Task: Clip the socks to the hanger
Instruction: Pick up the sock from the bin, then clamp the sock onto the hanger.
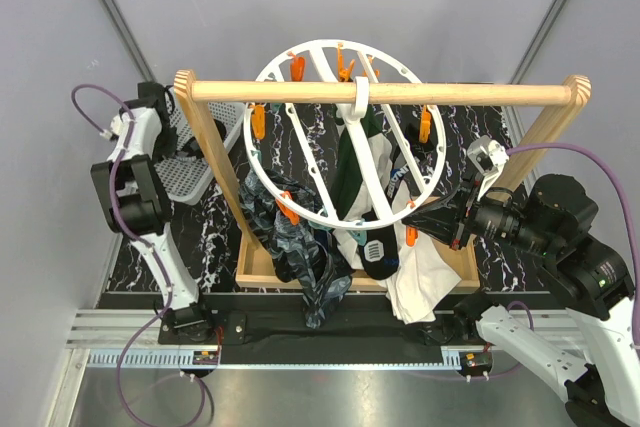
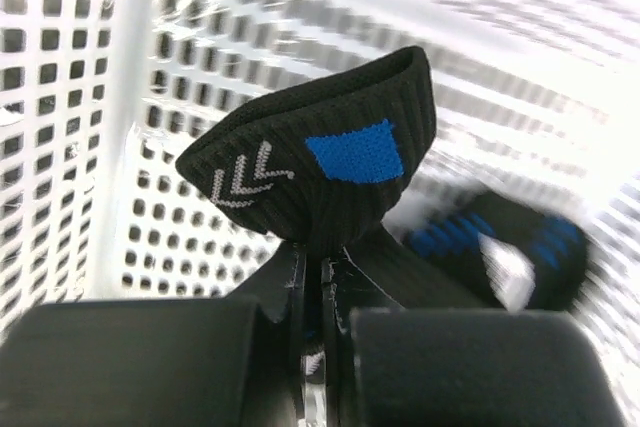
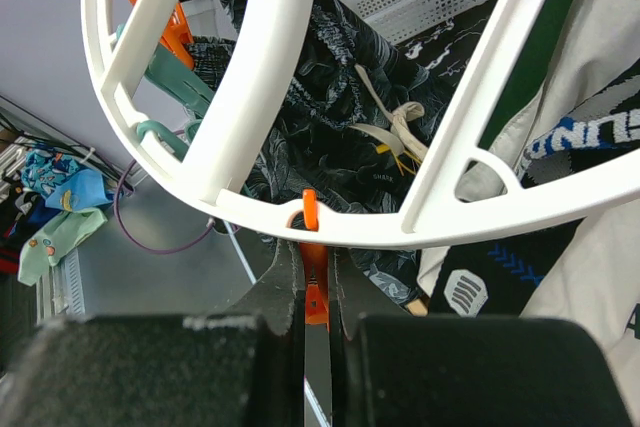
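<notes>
Left gripper (image 2: 312,272) is down in the mesh basket (image 2: 130,147), jaws pinched on a folded black sock (image 2: 340,162) whose blue-patch end stands above the fingers. Its foot end (image 2: 500,247) lies behind. The hanger (image 1: 318,45) hangs near the middle of the wooden rail (image 1: 450,94), and the right gripper (image 3: 315,282) is closed on an orange peg (image 3: 310,212) at the ring's near-right rim. My read: the left arm carries the sock rightward to that peg.
</notes>
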### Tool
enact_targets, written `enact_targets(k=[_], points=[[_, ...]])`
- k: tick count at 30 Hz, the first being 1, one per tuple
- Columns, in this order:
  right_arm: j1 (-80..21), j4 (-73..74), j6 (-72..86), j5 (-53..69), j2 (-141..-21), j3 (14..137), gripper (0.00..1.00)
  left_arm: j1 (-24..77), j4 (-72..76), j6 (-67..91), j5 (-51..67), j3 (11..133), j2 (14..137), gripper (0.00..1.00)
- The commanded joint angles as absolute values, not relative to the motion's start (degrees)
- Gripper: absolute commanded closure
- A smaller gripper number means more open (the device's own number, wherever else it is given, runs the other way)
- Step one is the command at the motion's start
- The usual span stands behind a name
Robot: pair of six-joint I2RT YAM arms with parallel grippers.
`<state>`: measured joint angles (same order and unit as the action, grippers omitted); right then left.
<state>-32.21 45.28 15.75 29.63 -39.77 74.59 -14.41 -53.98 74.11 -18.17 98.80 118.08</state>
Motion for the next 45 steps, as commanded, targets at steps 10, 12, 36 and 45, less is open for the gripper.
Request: enact_targets(k=[10, 12, 36, 45], points=[[-32.34, 46.93, 16.35, 26.72, -41.04, 73.74, 1.00, -5.54, -37.43, 47.64, -29.34, 90.10, 83.98, 1.00], [-32.34, 46.85, 16.35, 26.37, -41.04, 73.48, 1.00, -4.49, -36.22, 44.31, -28.92, 88.43, 79.13, 1.00], [-32.34, 46.05, 18.72, 26.10, -40.43, 75.50, 1.00, -0.71, -33.30, 30.50, 40.07, 69.79, 26.99, 1.00], [-32.34, 43.86, 20.65, 24.35, -42.01, 74.18, 1.00, 10.18, -38.22, 24.09, 36.66, 64.96, 28.47, 1.00]])
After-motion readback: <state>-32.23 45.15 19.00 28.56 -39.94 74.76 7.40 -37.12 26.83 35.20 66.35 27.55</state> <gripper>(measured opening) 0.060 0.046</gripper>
